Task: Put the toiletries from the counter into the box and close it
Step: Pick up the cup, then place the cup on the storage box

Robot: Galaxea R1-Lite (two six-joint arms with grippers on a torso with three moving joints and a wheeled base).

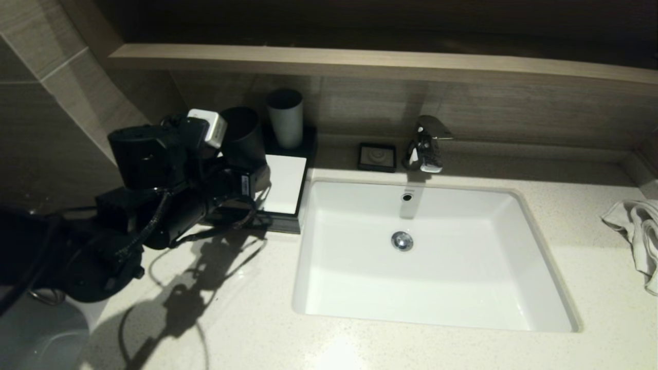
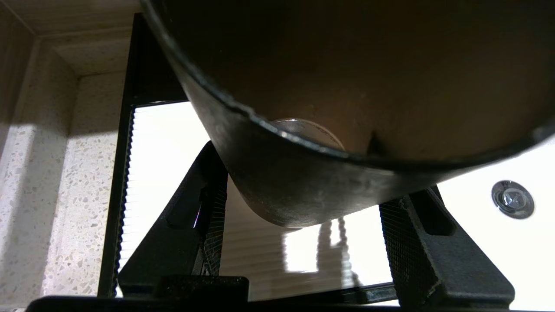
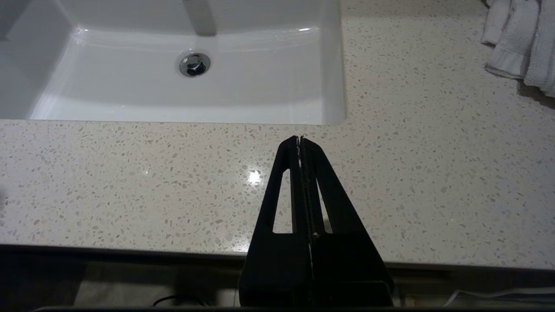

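Currently I judge the task to be near its end: I see no toiletries on the counter [image 1: 247,318], so they may already be inside the box [image 1: 281,184], but I cannot confirm this. The box stands at the far left, just left of the sink [image 1: 534,246], and its front looks flush.

The left gripper [image 2: 312,173] hangs over the box. Its jaws stand wide apart and appear to clamp the black cup [image 1: 244,136] between them, one on each wall. The next move calls for seating that cup level, beside the grey cup [image 1: 285,117], without nudging the box.

Further right, along the far wall, are a soap dish [image 1: 377,156] and a faucet [image 1: 425,144]. A white towel [image 1: 637,231] lies at the far right.

The right gripper [image 3: 300,141] is parked over the near counter edge, pressed together and empty.
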